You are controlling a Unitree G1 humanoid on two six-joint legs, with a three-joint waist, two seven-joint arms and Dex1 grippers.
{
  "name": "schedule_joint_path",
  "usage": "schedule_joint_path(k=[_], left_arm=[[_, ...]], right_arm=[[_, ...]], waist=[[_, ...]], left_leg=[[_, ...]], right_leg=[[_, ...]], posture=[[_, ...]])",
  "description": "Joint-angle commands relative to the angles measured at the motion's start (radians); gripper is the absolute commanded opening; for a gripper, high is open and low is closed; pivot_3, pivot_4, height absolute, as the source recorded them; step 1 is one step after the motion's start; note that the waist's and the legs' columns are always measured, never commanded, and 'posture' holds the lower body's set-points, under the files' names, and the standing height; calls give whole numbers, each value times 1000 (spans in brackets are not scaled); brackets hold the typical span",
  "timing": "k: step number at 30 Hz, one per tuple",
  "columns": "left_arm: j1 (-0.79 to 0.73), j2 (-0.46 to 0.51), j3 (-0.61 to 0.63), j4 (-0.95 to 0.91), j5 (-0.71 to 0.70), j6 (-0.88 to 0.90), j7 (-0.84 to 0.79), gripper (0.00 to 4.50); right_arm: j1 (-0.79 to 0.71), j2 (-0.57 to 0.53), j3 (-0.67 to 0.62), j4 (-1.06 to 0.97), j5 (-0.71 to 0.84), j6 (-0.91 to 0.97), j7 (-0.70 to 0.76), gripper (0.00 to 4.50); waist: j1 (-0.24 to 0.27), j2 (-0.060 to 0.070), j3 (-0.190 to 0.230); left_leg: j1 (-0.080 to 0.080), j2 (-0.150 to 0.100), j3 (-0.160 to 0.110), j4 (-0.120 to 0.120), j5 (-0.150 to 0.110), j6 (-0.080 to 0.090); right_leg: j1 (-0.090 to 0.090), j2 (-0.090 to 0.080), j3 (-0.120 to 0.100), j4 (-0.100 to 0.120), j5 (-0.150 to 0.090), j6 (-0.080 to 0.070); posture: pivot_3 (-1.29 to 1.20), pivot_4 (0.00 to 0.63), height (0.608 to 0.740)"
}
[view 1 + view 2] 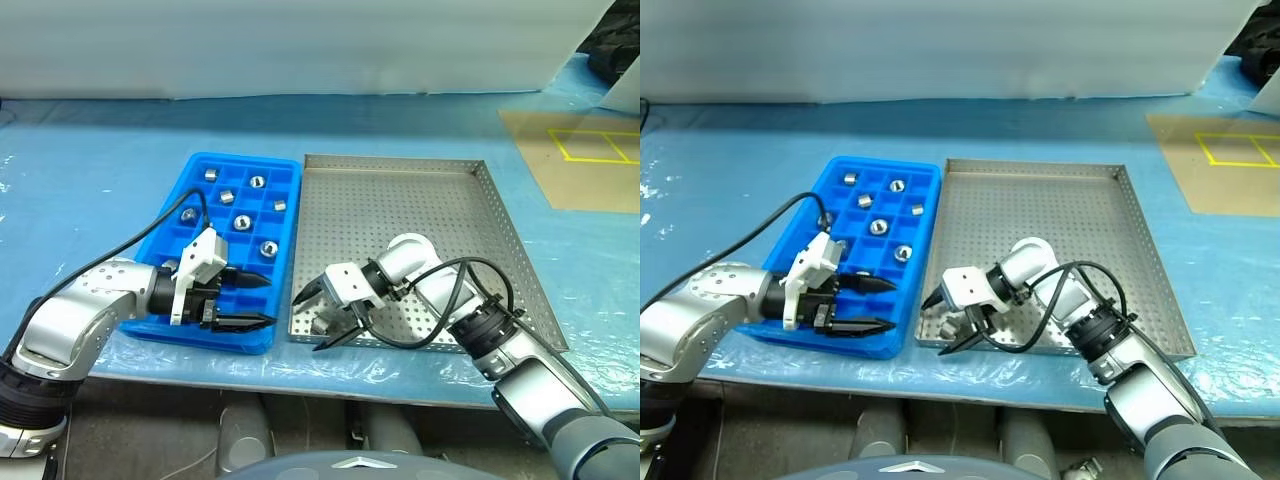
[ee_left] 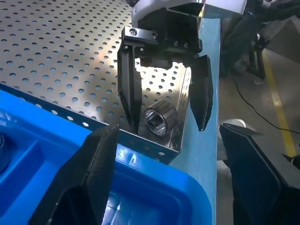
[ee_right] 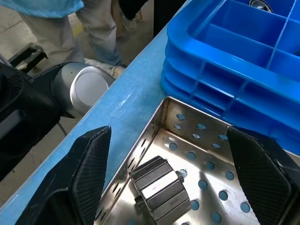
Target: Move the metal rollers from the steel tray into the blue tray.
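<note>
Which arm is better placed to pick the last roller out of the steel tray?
Right. The right gripper hangs open over the roller in the steel tray's near corner, a finger on each side. The left gripper is open over the blue tray.

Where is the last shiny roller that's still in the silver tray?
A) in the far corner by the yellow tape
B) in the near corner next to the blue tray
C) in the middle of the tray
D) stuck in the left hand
B: the roller lies in the steel tray's near corner beside the blue tray, between the open fingers of the right hand.
</note>
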Motion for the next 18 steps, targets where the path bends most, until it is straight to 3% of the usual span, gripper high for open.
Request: schedule_joint_path(k=[1, 9, 13, 18], left_arm=[[24, 17, 54, -59, -36, 10, 31, 3652], [48, 16, 71, -70, -51, 6, 66, 3652], [40, 13, 52, -58, -41, -7, 66, 3652], [24, 3, 32, -35, -25, -23, 67, 3652]], right_arm=[[-23, 22, 16, 57, -16, -59, 20, 4072], [-57, -24, -35, 51, 27, 3, 80, 4072], [-89, -134, -37, -130, 214, 332, 154, 4072], [-124, -143, -46, -122, 223, 371, 139, 4072]], waist=[[0, 0, 0], [6, 0, 0], [28, 1, 0], [29, 1, 0]], left_leg=[[1, 0, 0, 0, 0, 0], [3, 0, 0, 0, 0, 0], [2, -2, 0, 0, 0, 0], [3, 0, 0, -1, 0, 0]], right_leg=[[0, 0, 0, 0, 0, 0], [2, 0, 0, 1, 1, -1], [3, -3, 0, 0, 1, -1], [3, -2, 0, -1, 0, -1]], posture=[[141, 150, 740], [142, 150, 740], [137, 150, 740], [121, 150, 740]])
